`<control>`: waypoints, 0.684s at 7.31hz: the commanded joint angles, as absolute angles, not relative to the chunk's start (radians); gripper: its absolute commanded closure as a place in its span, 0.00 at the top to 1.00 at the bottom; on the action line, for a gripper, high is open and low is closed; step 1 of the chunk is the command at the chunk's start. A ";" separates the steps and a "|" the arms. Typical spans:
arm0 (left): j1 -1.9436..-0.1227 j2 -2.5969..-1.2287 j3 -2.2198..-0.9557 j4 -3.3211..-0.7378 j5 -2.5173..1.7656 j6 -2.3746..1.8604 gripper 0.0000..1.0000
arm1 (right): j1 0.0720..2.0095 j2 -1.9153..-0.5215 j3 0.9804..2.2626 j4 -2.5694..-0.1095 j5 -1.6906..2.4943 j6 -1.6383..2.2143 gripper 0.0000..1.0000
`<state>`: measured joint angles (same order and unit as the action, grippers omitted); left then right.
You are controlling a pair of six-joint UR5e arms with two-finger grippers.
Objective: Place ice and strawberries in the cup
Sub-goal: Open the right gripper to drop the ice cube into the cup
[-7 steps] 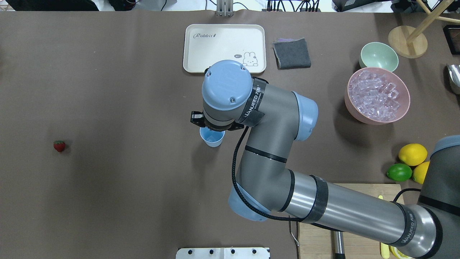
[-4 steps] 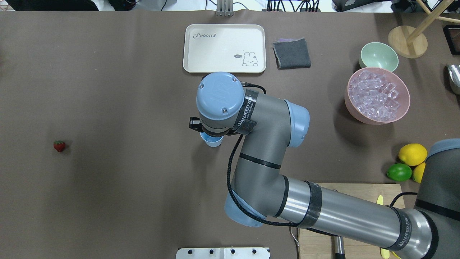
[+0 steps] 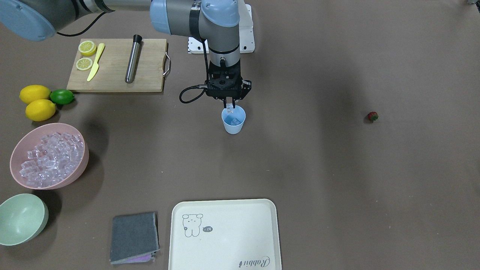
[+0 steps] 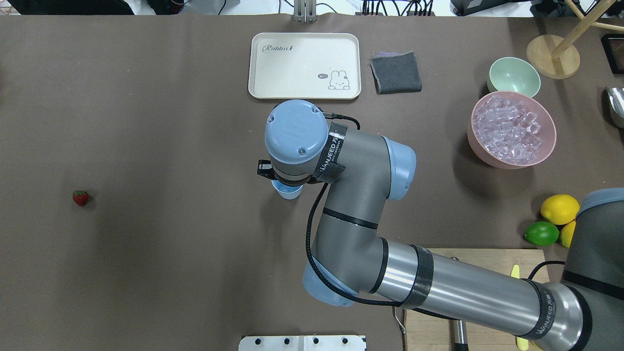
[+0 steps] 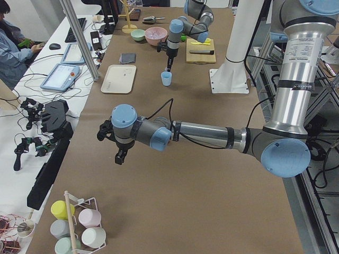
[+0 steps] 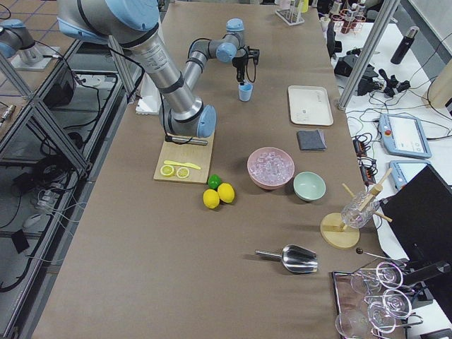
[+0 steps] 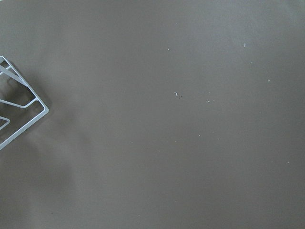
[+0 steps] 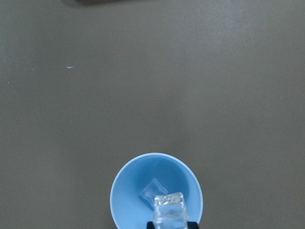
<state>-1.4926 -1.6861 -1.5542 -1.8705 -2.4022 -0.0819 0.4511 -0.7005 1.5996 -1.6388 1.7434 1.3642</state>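
Since a second ago my right gripper (image 3: 229,106) has slid over the cup (image 3: 234,128), clamped on an ice cube (image 8: 169,211) above its mouth. Another cube (image 8: 152,192) already lies inside, and the strawberry (image 4: 80,197) is well apart.

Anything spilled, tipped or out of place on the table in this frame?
Nothing stands out. The cup stands upright with one ice cube inside, and the right gripper holds a second cube over it. No spilled ice shows nearby. The strawberry sits alone, far from the cup.
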 commanded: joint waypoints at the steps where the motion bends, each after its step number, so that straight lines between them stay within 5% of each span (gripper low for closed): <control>1: -1.493 -1.680 -1.554 -1.885 -2.402 -0.084 0.98 | 0.449 -0.699 1.574 -1.612 1.732 1.362 0.14; 3: -1.493 -1.678 -1.552 -1.885 -2.401 -0.084 0.98 | 0.448 -0.692 1.528 -1.526 1.730 1.367 0.15; 4: -1.493 -1.678 -1.552 -1.885 -2.402 -0.084 0.98 | 0.443 -0.686 1.526 -1.529 1.730 1.367 0.25; 5: -1.493 -1.678 -1.551 -1.885 -2.402 -0.084 0.98 | 0.443 -0.689 1.526 -1.531 1.729 1.368 0.50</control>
